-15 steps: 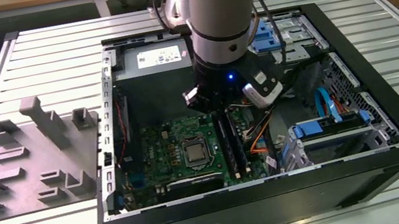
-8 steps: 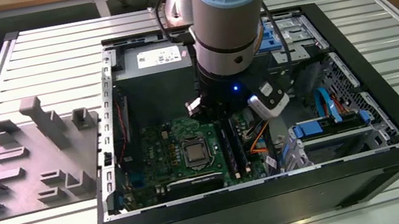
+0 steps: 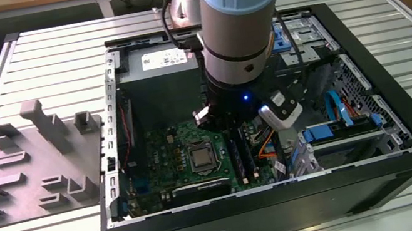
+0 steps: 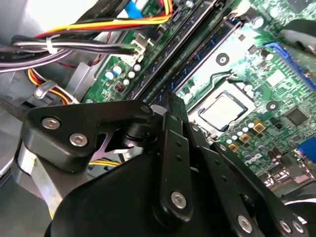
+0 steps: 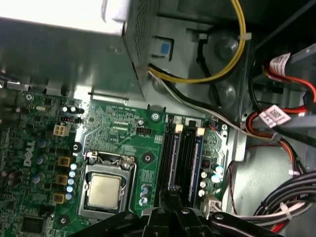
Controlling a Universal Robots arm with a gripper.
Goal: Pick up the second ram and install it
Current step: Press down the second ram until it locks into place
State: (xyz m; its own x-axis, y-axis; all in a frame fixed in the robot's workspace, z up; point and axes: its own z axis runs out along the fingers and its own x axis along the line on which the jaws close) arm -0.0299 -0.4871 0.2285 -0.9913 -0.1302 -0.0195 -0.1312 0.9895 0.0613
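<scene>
Second ram [image 5: 173,158] seems to stand on its edge in a black socket on the green board [image 5: 123,133], just under our gripper [image 4: 170,101]. We see the fingers pressed together. It looks light, stiff and easy to break; hold its thin edges.

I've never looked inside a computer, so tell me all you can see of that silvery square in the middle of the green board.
The silvery square is a flat plate of dull, pale metal with rounded corners. It lies level on the green board, held down around its edges by a shiny metal frame. Nothing covers its top. Long black sockets run along one side of it, close by but not touching it.
</scene>
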